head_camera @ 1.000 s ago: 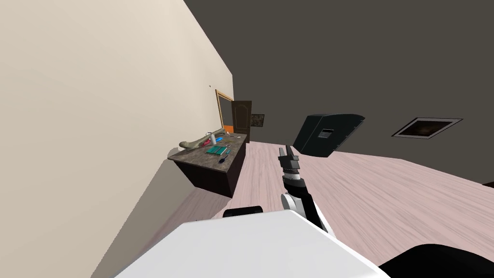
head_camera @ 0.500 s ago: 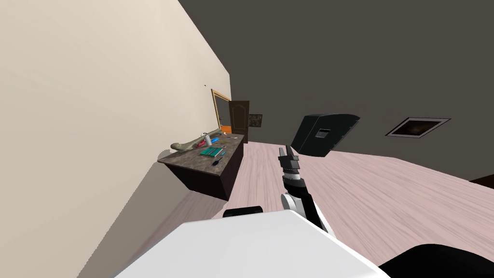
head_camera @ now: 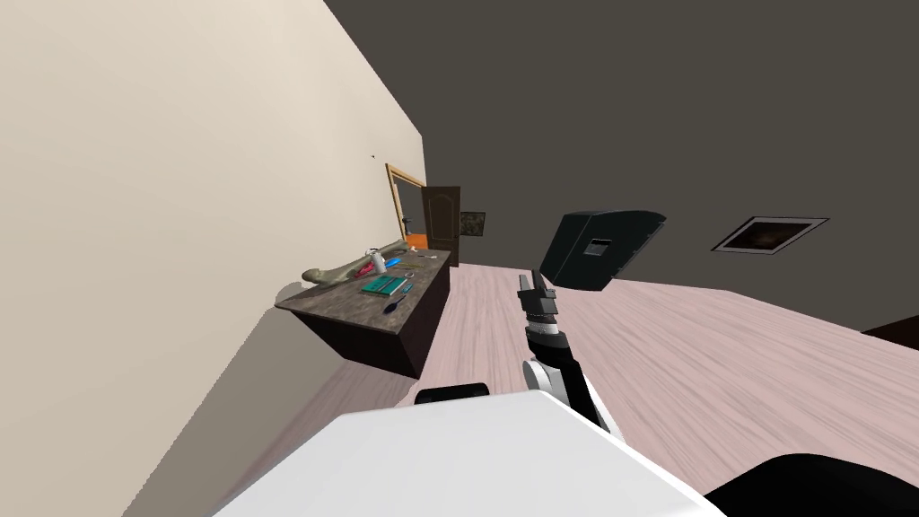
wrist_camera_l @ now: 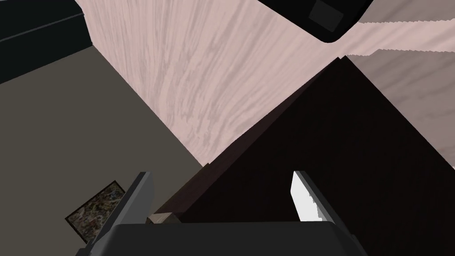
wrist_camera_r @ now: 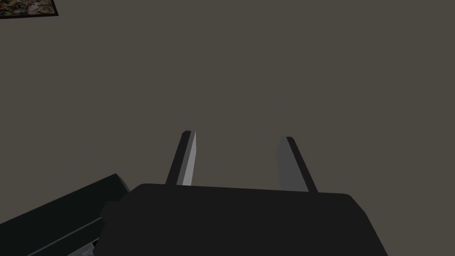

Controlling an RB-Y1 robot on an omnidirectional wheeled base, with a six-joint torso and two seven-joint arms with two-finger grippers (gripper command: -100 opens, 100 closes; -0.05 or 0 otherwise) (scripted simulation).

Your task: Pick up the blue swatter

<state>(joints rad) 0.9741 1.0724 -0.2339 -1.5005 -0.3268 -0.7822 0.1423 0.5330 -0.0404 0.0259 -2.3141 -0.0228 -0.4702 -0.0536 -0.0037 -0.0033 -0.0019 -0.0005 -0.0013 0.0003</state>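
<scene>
Both the left claw (wrist_camera_l: 221,175) and the right claw (wrist_camera_r: 237,138) stand spread and empty, well apart from the cluttered desk (head_camera: 344,307) by the wall (head_camera: 179,224).

The floor (head_camera: 718,359) under me is pale, streaky wood grain, matt. The counter top (head_camera: 332,305) looks like mottled dark stone.

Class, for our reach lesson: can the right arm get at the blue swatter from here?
Probably not. The blue swatter lies on the dark table by the beige wall, far ahead and leftward across the floor; the open right pincer is well short. Driving closer looks necessary.
</scene>
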